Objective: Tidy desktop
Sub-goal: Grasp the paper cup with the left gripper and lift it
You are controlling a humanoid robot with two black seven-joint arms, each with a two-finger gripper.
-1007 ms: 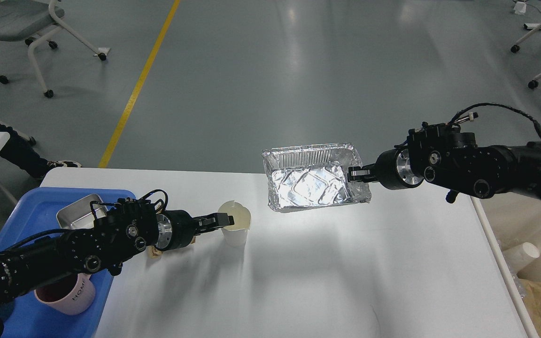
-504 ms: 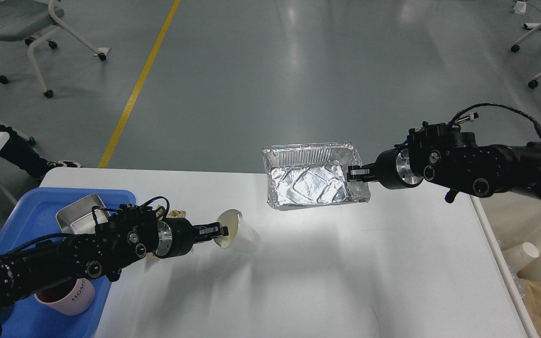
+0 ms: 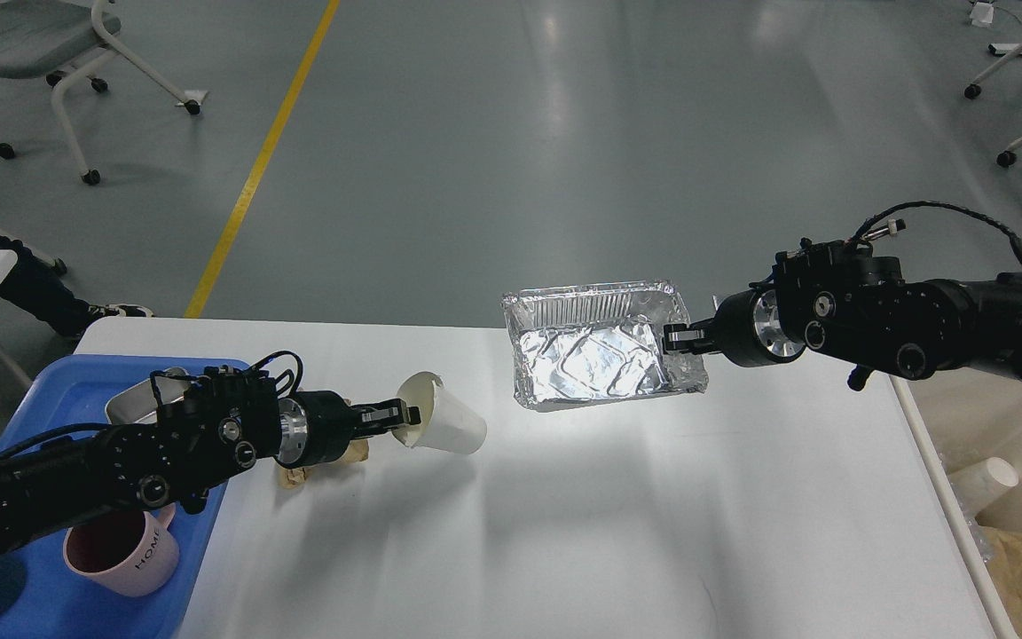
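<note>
Above desktop (image 3: 564,532), left gripper (image 3: 404,415) pinches paper cup (image 3: 440,426) rim, cup tipped sideways for removal. Right gripper (image 3: 678,338) pinches foil tray (image 3: 600,355) wall, likely bound for disposal.

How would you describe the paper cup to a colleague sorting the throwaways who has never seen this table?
On the white desktop, look just right of the blue tray. The paper cup is there, tipped on its side with the left end effector pinching its rim. Unlike the pink mug, it is plain white with no handle.

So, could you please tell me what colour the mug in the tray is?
Pink mug, lettered HOME, in the blue tray; head view.
</note>
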